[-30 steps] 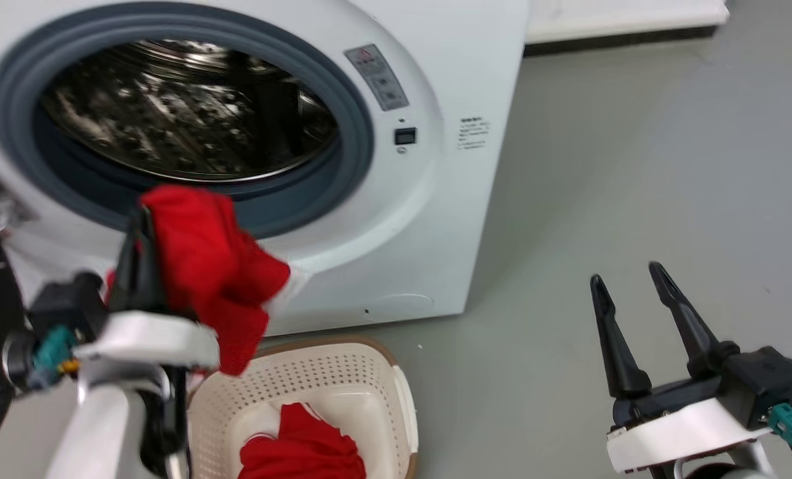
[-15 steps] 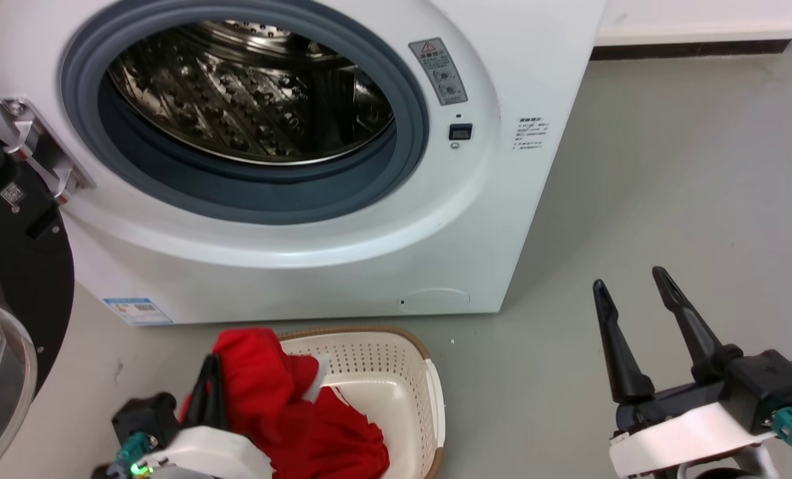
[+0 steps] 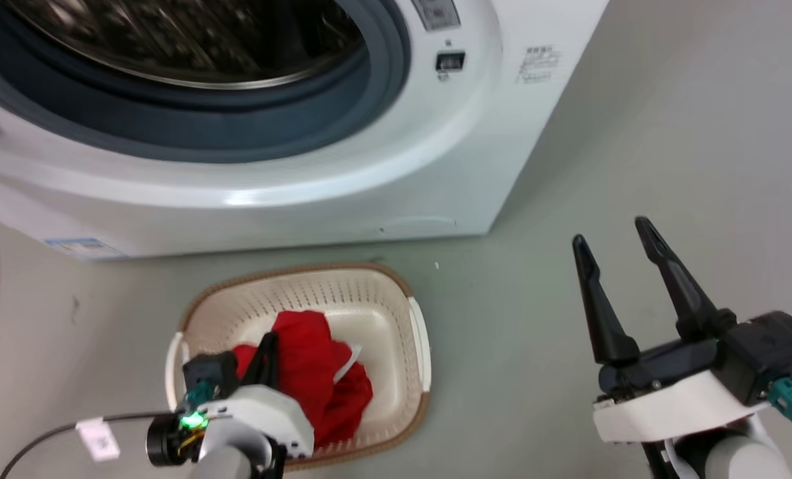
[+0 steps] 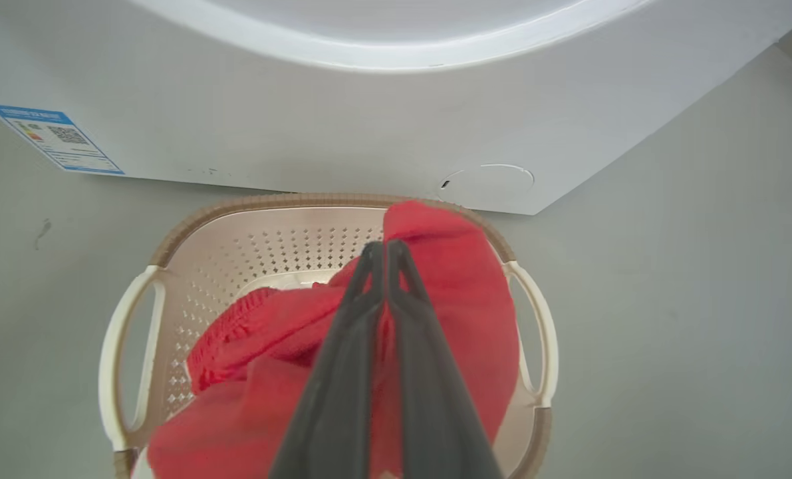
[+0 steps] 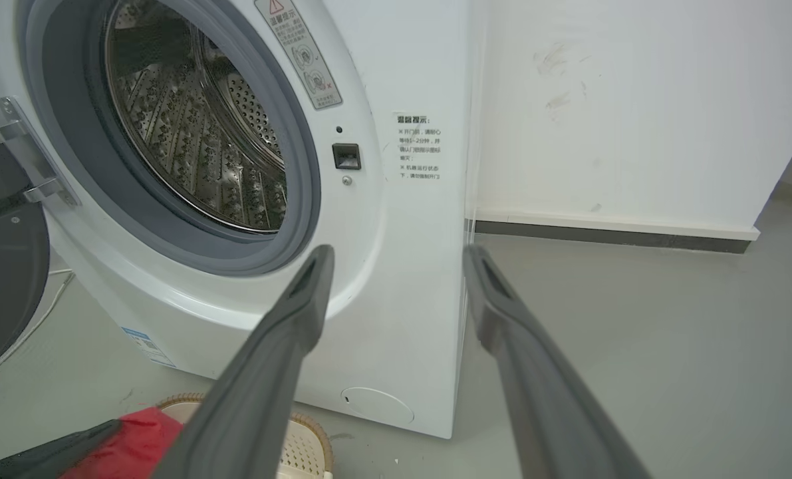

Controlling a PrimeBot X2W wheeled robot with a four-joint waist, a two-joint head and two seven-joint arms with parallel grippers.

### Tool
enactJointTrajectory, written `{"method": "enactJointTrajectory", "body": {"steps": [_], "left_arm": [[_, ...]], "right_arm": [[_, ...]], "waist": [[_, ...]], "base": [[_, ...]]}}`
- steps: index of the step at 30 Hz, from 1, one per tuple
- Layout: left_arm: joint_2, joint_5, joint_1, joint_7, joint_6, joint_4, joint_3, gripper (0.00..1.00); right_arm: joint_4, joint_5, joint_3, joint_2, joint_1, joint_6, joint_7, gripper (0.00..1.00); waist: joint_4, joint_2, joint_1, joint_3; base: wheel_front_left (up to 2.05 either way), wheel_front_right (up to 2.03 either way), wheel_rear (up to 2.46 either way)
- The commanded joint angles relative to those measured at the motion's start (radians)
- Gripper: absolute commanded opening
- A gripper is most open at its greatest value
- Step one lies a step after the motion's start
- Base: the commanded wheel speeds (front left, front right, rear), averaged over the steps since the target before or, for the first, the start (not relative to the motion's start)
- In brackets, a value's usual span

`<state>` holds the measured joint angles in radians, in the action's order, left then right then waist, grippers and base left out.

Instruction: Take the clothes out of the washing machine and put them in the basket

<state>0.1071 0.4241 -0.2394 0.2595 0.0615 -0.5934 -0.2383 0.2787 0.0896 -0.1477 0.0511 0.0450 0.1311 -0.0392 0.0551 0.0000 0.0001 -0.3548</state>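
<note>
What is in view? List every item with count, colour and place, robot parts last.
washing machine: one, white with grey seal, behind the basket
door: one, black-rimmed, swung open at the machine's left
basket: one, cream with brown rim, on the floor before the machine
clothes: red heap, count unclear, inside the basket
sticker: one, blue-edged, machine's lower front
floor: grey
left gripper: dark fingers, shut on the clothes
right gripper: dark fingers, open, right of the basket
</note>
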Motion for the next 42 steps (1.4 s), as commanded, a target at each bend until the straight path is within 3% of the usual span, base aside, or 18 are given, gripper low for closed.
{"method": "enactJointTrajectory", "body": {"steps": [1, 15, 26, 27, 28, 29, 30, 36, 42], "left_arm": [[-0.003, -0.013, -0.042, 0.006, -0.002, -0.039, 0.005, 0.00], [0.001, -0.104, -0.262, 0.006, 0.002, -0.308, 0.072, 0.00], [-0.005, -0.107, -0.336, 0.006, 0.015, -0.494, 0.119, 0.00], [-0.008, -0.105, -0.340, 0.006, 0.012, -0.505, 0.120, 0.18], [-0.011, -0.102, -0.342, 0.006, 0.010, -0.514, 0.122, 0.47], [-0.015, -0.099, -0.340, 0.006, 0.004, -0.522, 0.123, 0.96], [-0.018, -0.095, -0.336, 0.006, 0.001, -0.530, 0.127, 1.00], [-0.039, -0.082, -0.283, 0.006, -0.043, -0.553, 0.134, 1.00], [-0.046, -0.086, -0.226, 0.006, -0.064, -0.478, 0.147, 1.00]], "right_arm": [[0.000, 0.006, -0.010, -0.002, 0.028, -0.001, -0.010, 1.00], [-0.027, 0.016, -0.060, -0.002, 0.148, -0.001, -0.051, 1.00], [-0.078, 0.002, -0.071, -0.002, 0.192, -0.001, -0.094, 1.00], [-0.085, 0.001, -0.069, -0.002, 0.191, -0.001, -0.095, 1.00], [-0.091, 0.000, -0.068, -0.002, 0.193, -0.001, -0.097, 1.00], [-0.097, -0.003, -0.066, -0.002, 0.193, -0.001, -0.100, 1.00], [-0.101, -0.003, -0.065, -0.002, 0.189, -0.001, -0.100, 1.00], [-0.126, -0.018, -0.050, -0.002, 0.146, -0.001, -0.089, 1.00], [-0.117, -0.035, -0.006, -0.002, 0.085, -0.001, -0.060, 1.00]], "waist": [[0.040, 0.0000, -0.0001, -0.093], [0.122, 0.0000, -0.0001, -0.334], [0.131, 0.0000, -0.0001, -0.365], [0.129, 0.0000, -0.0001, -0.356], [0.126, 0.0000, -0.0001, -0.343], [0.122, 0.0000, -0.0001, -0.325], [0.118, 0.0000, -0.0001, -0.308], [0.085, 0.0000, -0.0001, -0.156], [0.035, 0.0000, -0.0001, -0.009]], "base": [[0.00, 0.00, 0.00], [0.00, 0.00, 0.00], [0.00, 0.00, 0.00], [0.00, 0.00, 0.00], [0.00, 0.00, 0.00], [0.00, 0.00, 0.00], [0.00, 0.00, 0.00], [0.00, 0.00, 0.00], [0.00, 0.00, 0.00]]}}
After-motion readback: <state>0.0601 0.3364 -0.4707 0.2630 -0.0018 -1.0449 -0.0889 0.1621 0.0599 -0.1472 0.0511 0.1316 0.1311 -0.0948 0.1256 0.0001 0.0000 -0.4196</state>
